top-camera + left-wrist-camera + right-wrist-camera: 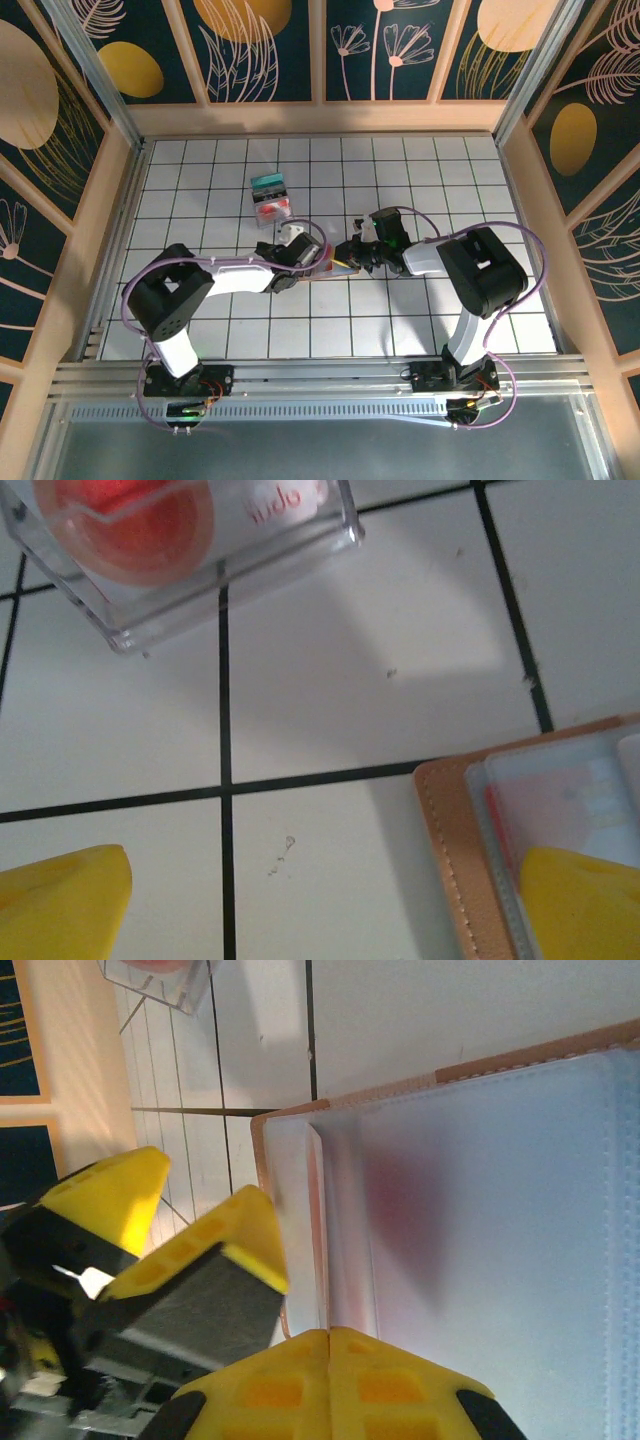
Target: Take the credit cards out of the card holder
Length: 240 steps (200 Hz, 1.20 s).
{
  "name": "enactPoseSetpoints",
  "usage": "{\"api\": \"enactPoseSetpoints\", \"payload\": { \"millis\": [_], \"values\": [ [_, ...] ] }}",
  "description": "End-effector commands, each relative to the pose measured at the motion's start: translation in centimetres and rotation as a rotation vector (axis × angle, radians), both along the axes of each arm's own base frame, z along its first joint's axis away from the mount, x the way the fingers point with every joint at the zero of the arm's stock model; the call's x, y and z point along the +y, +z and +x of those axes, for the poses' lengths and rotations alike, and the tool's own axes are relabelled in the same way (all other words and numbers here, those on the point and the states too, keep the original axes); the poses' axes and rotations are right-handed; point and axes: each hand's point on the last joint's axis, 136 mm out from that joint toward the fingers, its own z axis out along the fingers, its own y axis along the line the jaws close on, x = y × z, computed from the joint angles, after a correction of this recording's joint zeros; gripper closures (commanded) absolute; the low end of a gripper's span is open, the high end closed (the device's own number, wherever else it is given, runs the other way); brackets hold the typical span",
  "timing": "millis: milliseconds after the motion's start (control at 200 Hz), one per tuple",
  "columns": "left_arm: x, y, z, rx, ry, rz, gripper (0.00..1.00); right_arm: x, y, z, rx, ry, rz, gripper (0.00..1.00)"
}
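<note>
Tiled table (400,180): left gripper (325,865), spread, pins the card holder (450,850); right gripper (330,1345), closed at its edge, may drag it, not the red card (400,1195).

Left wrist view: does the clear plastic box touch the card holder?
No, the clear plastic box sits upper left and the card holder lower right, with bare white tiles between them.

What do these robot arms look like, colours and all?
The left arm and right arm have white links between bulky black joints, on black bases, with a thin purple cable looping along each. The left gripper and right gripper have bright yellow wedge-shaped fingers with dark grey pads.
</note>
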Motion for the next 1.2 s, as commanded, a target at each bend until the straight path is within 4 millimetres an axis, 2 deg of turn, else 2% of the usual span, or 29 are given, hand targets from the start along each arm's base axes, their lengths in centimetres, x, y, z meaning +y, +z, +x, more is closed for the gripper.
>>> {"api": "enactPoseSetpoints", "payload": {
  "millis": [0,340,581,751,1086,1101,1196],
  "values": [
    [-0.6,-1.0,-0.2,0.026,-0.032,0.009,0.01,0.6,0.8,0.4,-0.029,-0.003,0.012,0.89],
    [0.0,-2.1,-0.9,0.056,-0.036,0.025,0.01,1.7,0.5,0.6,-0.027,0.009,0.025,0.79],
    [0.7,-2.0,-1.3,0.054,-0.013,0.024,0.01,1.3,0.2,0.9,-0.033,-0.006,-0.003,0.97],
    [1.1,-1.2,-1.2,0.03,0.007,0.018,0.01,-0.1,0.3,1.1,-0.059,-0.038,-0.069,1.0],
    [1.2,0.0,-1.0,0.004,0.015,0.012,0.01,-2.4,2.3,1.5,-0.154,-0.088,-0.175,1.0],
    [0.9,1.0,-0.8,-0.016,0.014,-0.012,0.01,-2.5,2.5,1.6,-0.158,-0.092,-0.178,1.0],
    [0.5,2.5,-0.5,-0.044,0.011,-0.052,0.01,-3.0,3.3,1.8,-0.196,-0.109,-0.198,1.0]
  ]
}}
